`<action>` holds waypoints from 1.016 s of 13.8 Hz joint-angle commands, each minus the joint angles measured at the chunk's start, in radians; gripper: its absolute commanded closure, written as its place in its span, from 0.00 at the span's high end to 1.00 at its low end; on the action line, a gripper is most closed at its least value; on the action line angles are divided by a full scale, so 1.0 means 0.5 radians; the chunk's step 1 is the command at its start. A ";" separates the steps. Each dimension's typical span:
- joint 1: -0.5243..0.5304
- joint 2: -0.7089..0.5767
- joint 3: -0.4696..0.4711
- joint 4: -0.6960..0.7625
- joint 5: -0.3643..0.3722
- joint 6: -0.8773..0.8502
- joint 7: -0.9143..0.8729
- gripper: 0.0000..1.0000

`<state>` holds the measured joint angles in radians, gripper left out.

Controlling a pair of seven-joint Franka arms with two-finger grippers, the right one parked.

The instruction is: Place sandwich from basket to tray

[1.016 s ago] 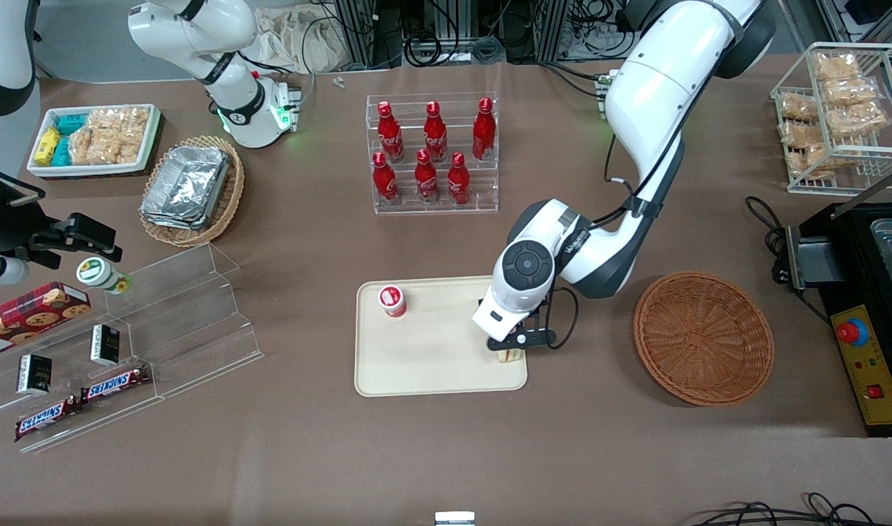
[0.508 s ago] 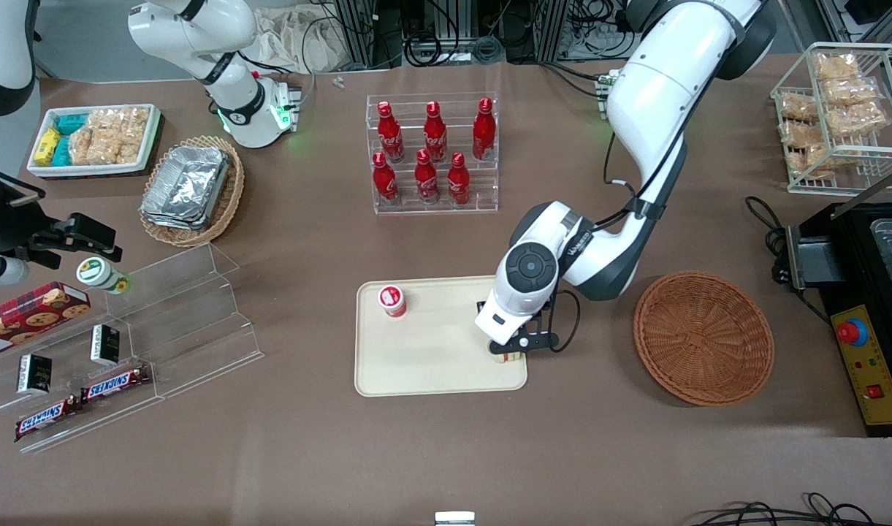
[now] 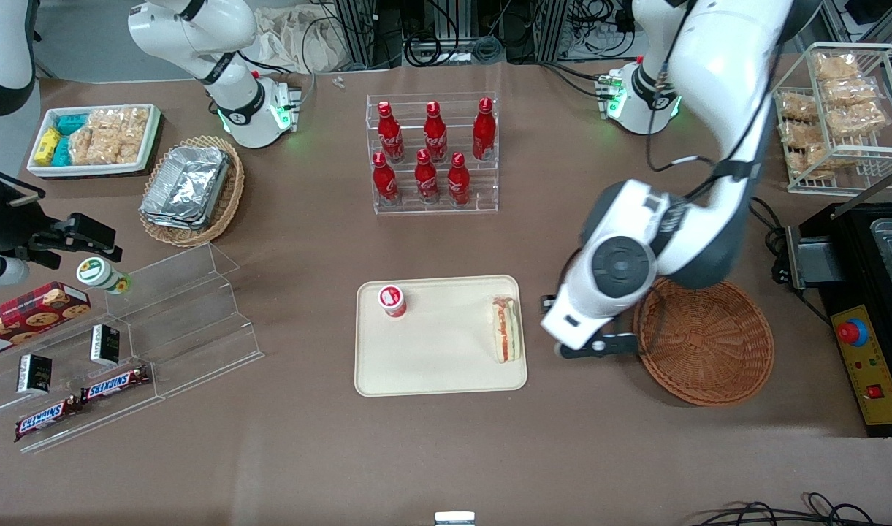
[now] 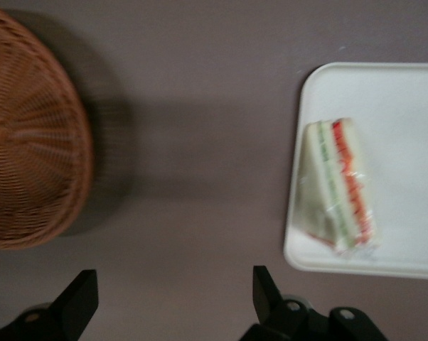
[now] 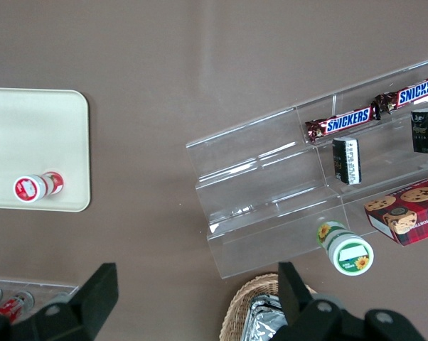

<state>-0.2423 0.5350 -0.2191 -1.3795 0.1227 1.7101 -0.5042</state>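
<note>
The sandwich (image 3: pixel 505 329) (image 4: pixel 338 186), a wedge of pale bread with a red and green filling, lies on the beige tray (image 3: pixel 431 365) (image 4: pixel 406 106) at the edge nearest the working arm. My left gripper (image 3: pixel 590 345) (image 4: pixel 175 298) hangs open and holds nothing, over bare table between the tray and the round reddish-brown basket (image 3: pixel 703 337) (image 4: pixel 29 142). Nothing shows in the basket.
A small red-lidded cup (image 3: pixel 391 300) stands on the tray. A rack of red bottles (image 3: pixel 431 155) sits farther from the front camera. A black appliance (image 3: pixel 866 307) flanks the basket at the working arm's end. Clear acrylic steps with snack bars (image 3: pixel 124 343) lie toward the parked arm's end.
The gripper has let go of the sandwich, which now lies on the tray. The arm has risen and swung away from the tray toward the basket.
</note>
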 commanded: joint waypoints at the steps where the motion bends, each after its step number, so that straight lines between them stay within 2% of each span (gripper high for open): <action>1: 0.137 -0.158 -0.004 -0.048 0.030 -0.204 0.289 0.98; 2: 0.162 -0.198 -0.001 -0.057 0.125 -0.241 0.382 0.98; 3: 0.181 -0.211 -0.004 -0.061 0.299 -0.269 0.458 0.99; 4: 0.181 -0.211 -0.007 -0.057 0.410 -0.303 0.490 0.99; 5: 0.190 -0.217 -0.004 -0.048 0.445 -0.315 0.496 0.99; 7: 0.303 -0.238 -0.013 -0.036 0.414 -0.309 0.502 0.99; 9: 0.398 -0.278 -0.013 -0.033 0.262 -0.309 0.606 0.99; 11: 0.493 -0.303 -0.013 -0.030 0.175 -0.309 0.762 0.99; 14: 0.607 -0.346 -0.010 0.065 0.071 -0.346 0.787 0.99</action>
<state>0.0283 0.3955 -0.2132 -1.3726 0.1914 1.5658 -0.1312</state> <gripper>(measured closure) 0.004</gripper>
